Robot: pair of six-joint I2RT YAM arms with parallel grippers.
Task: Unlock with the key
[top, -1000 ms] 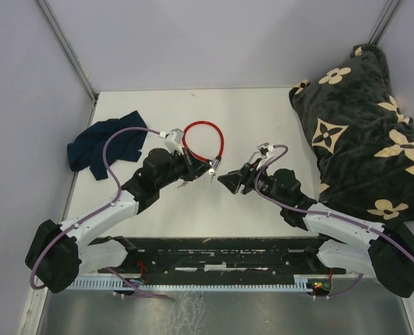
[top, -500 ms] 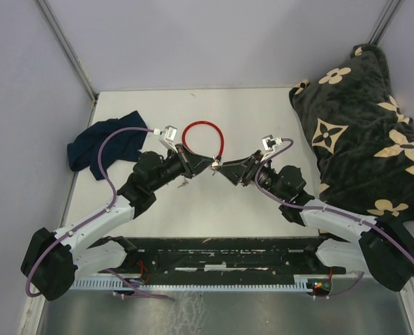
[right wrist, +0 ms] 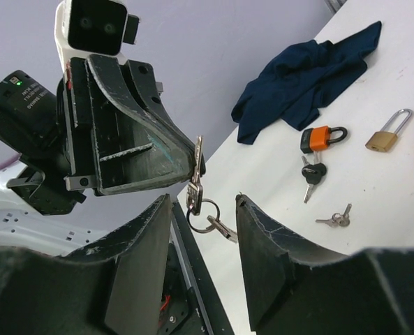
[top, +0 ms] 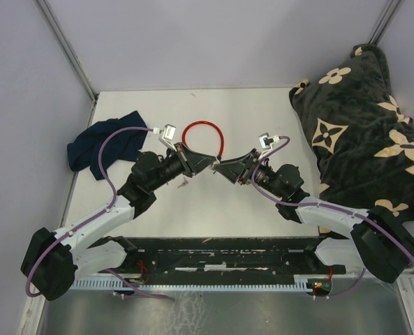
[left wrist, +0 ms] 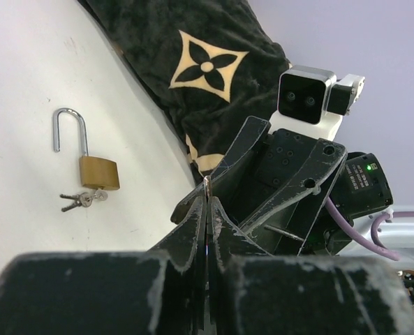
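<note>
While the left gripper (left wrist: 207,202) was pinched shut on the key (right wrist: 197,157), blade running 12-to-6 in the right wrist view, its ring (right wrist: 193,206) dangled at 6 o'clock right between the right gripper's (right wrist: 203,200) half-spread fingers (right wrist: 144,265), up off the table (top: 262,112) near its middle.
</note>
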